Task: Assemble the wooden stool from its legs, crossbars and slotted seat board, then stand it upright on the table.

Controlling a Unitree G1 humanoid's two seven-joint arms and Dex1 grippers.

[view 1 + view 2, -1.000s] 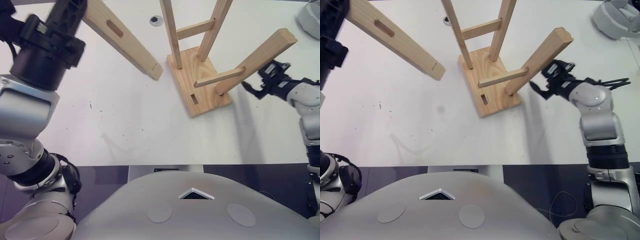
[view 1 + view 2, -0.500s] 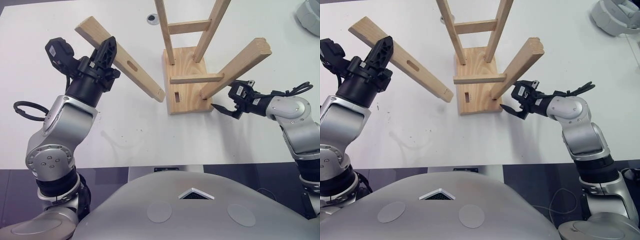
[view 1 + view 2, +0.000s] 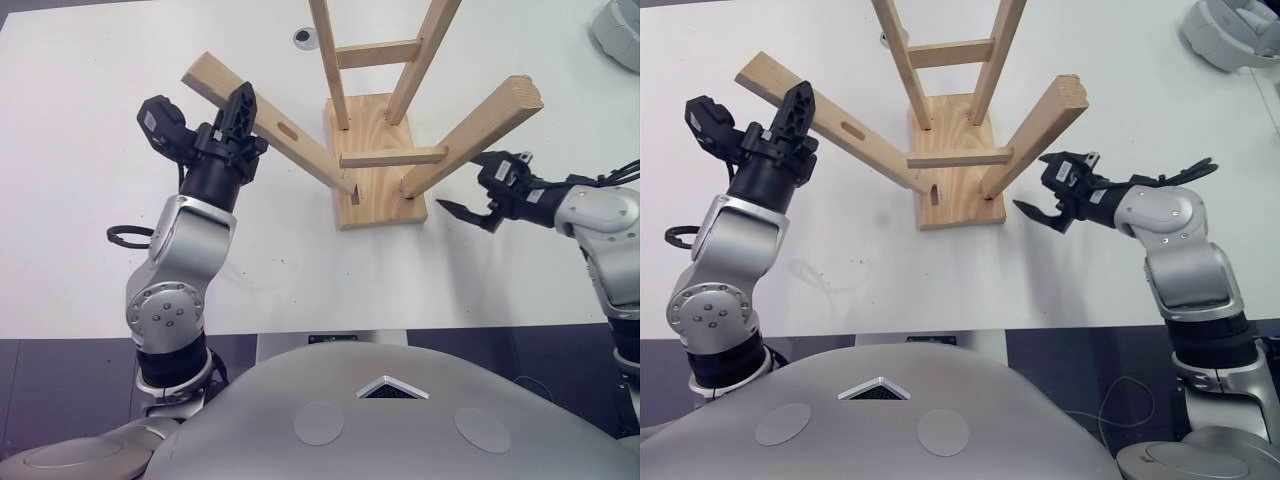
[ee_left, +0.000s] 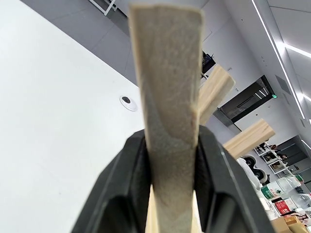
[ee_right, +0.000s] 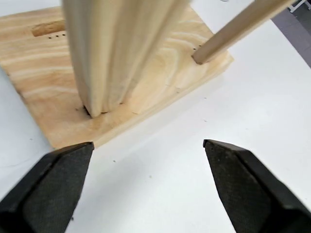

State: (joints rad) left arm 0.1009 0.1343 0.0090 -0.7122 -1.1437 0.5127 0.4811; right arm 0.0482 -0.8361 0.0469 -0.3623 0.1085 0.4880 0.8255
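The slotted seat board (image 3: 372,190) lies flat on the white table with two thin legs and a crossbar (image 3: 378,52) rising from its far side. A thick leg (image 3: 475,130) leans from its near right corner, joined by a second crossbar (image 3: 390,157). My left gripper (image 3: 236,130) is shut on another slotted leg (image 3: 290,138), whose lower end touches the board at its near left slot. In the left wrist view this leg (image 4: 167,97) sits between the black fingers (image 4: 121,194). My right gripper (image 3: 470,185) is open, just right of the board's corner (image 5: 146,82), holding nothing.
A round grommet hole (image 3: 312,38) sits in the table behind the stool. A grey-white object (image 3: 620,25) lies at the far right corner. A black cable loop (image 3: 125,237) hangs by my left arm. The table's front edge (image 3: 400,328) is close.
My left arm has swung the leg down and to the right, bringing its end to the board's slot. My right gripper has moved left toward the board, then drawn back slightly.
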